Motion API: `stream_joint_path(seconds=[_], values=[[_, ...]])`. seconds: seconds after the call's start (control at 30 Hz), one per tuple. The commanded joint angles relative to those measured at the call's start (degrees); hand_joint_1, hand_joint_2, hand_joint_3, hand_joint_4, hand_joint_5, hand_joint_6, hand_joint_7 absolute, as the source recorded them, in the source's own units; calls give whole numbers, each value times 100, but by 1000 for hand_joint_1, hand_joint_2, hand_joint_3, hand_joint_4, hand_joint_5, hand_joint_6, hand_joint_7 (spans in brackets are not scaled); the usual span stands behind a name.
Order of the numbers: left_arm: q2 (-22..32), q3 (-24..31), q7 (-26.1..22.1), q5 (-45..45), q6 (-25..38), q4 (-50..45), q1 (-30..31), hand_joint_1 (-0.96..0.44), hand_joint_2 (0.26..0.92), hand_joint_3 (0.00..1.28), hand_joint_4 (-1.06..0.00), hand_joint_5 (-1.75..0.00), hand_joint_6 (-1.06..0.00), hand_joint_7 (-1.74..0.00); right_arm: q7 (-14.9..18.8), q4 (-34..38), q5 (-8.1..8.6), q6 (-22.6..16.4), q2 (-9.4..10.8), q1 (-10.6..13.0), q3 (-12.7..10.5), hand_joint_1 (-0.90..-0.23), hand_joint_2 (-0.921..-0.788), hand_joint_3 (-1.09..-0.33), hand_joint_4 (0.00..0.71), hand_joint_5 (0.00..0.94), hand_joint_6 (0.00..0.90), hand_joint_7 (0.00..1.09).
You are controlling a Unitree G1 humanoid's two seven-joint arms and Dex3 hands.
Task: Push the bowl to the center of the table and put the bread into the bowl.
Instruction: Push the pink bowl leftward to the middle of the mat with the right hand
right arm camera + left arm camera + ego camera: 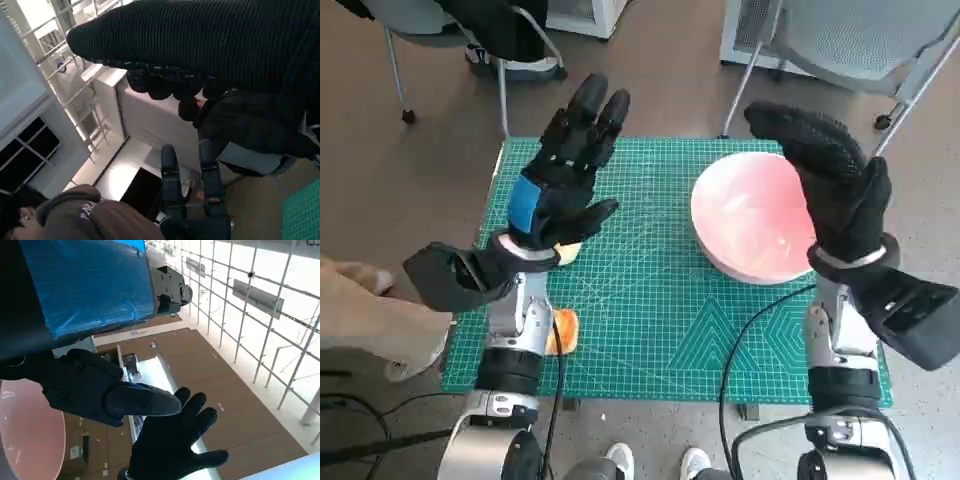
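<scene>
One pink bowl [752, 218] sits on the right part of the green cutting mat [650, 300] covering the desk, just beside the raised right hand [835, 185], whose fingers are spread and empty. One piece of bread [563, 330] lies near the mat's left edge, partly hidden beneath the left forearm. The left hand [565, 170] is lifted, fingers spread, holding nothing. A person's hoodie [85, 220] shows partial lettering, "PARA".

We see the bread [563, 330] only in slivers, at seven o'clock on the bench [650, 330], mostly covered by the left forearm. The right hand [840, 195] hides the bowl's [750, 215] three o'clock rim. The left wrist view cuts the bowl off.
</scene>
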Motion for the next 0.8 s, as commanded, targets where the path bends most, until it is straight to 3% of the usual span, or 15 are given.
stream_joint_path(seconds=[0.03, 0.8], values=[[-43, -22, 46, 11, -6, -49, 49, -589, 921, 225, -13, -2, -118, -65, 54, -33, 81, 91, -12, 151, -16, -662, -921, -642, 247, 1, 157, 415], [-51, -46, 36, -36, 44, -69, 97, -601, 921, 220, -18, -3, -123, -73, 102, -128, 147, 169, -23, 203, -12, -662, -921, -630, 247, 0, 166, 395]])
